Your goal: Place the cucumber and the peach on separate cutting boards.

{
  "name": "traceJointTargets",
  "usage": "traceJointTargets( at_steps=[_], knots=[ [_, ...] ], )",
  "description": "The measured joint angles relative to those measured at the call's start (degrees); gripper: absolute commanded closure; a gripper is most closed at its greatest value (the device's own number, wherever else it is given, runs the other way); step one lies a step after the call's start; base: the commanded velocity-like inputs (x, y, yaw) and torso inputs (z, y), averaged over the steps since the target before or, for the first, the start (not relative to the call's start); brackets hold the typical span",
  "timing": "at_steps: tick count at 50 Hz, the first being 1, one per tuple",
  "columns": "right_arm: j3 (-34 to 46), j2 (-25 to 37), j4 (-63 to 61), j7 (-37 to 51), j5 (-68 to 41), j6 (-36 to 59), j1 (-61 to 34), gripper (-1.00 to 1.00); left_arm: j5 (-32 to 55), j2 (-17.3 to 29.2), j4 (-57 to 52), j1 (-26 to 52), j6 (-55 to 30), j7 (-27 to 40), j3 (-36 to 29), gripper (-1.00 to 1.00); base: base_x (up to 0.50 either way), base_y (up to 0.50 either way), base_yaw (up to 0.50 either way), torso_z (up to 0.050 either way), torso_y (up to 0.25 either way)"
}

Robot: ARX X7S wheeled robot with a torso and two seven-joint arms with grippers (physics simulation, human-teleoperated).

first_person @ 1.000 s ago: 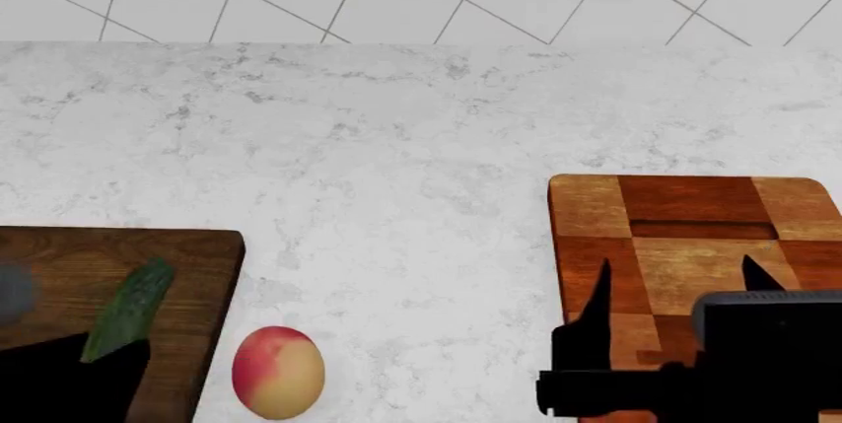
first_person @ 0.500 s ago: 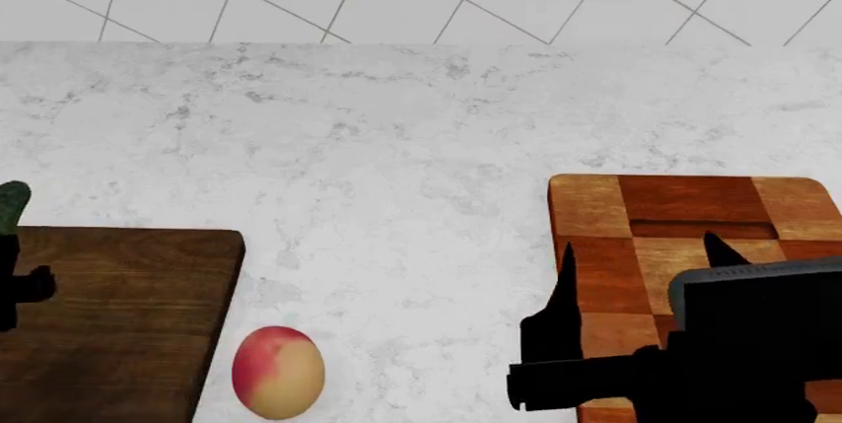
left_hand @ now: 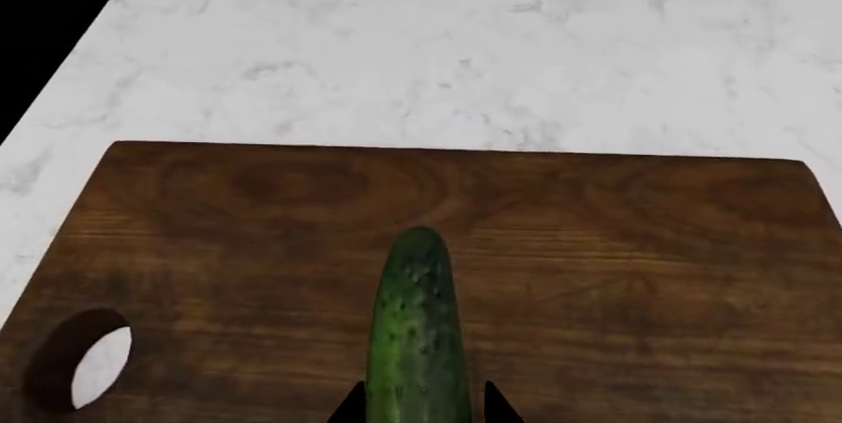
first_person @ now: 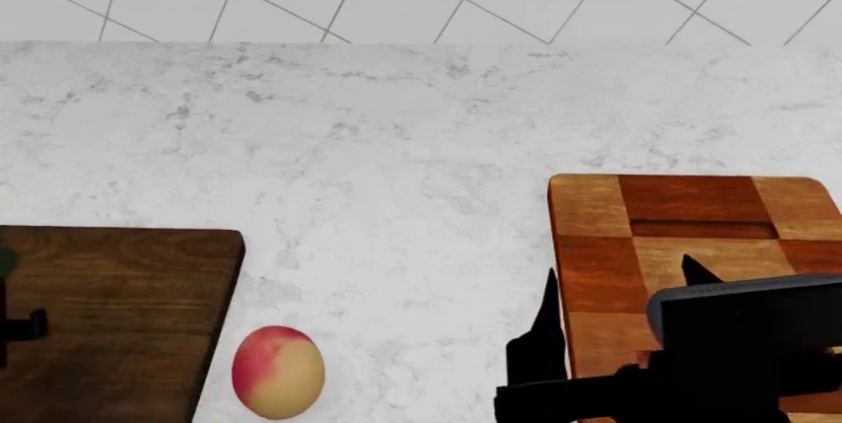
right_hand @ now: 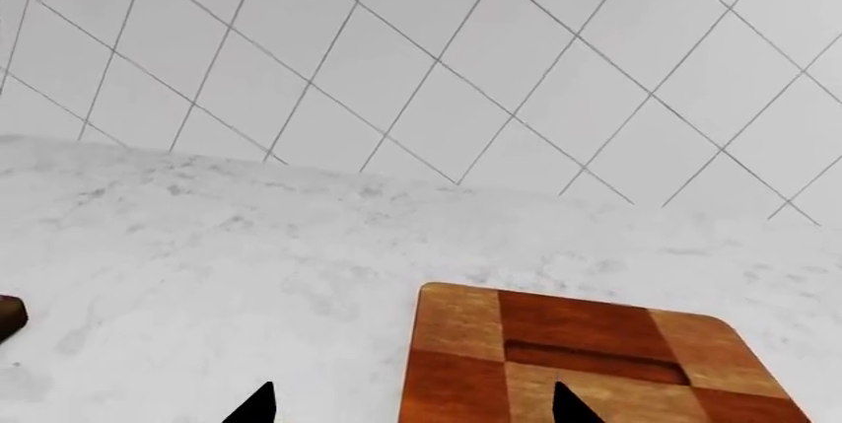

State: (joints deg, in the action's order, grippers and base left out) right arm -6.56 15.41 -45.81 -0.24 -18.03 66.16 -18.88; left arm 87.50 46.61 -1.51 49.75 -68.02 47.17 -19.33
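Gripping the stiff, slick cucumber [left_hand: 418,329] mid-body over the walnut board [left_hand: 632,246], left jaws stay narrow; right jaws gape wide, empty.

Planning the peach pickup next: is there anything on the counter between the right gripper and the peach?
Nothing visible. In the head view, the right gripper hangs open over the near left edge of the checkered cutting board, and only bare marble countertop lies between it and the peach.
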Motion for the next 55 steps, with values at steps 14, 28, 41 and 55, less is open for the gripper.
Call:
traceJointTargets(
  at_steps=[14,28,41,55],
  knots=[
    [0.58,-0.02,1.13,0.00,-0.12,-1.80,1.71,-1.00,0.03,-0.31,0.41,1.41,-0.73,-0.06,-0.75,-1.00,0.00,0.00,0.00,0.000,0.000],
    [-0.19,-0.44,-1.82,-0.82,-3.26,2.17,-0.23,-1.00,6.60,2.50,-7.91,-1.26,1.28,5.74,3.87,-1.00,0.00,0.00,0.00,0.000,0.000],
    [0.17,-3.25,-6.25,-1.94,-10.51,14.65,-7.01,-1.00,13.89,9.10,-22.87,-11.12,6.94,12.53,15.08,-1.00,0.00,0.00,0.00,0.000,0.000],
    [7.12,-5.05,-0.28,6.83,-24.24,20.23,-14.40,-1.00,15.55,12.03,-30.74,-19.26,10.56,12.78,23.82,-1.00,0.00,0.00,0.00,0.000,0.000]
  ],
)
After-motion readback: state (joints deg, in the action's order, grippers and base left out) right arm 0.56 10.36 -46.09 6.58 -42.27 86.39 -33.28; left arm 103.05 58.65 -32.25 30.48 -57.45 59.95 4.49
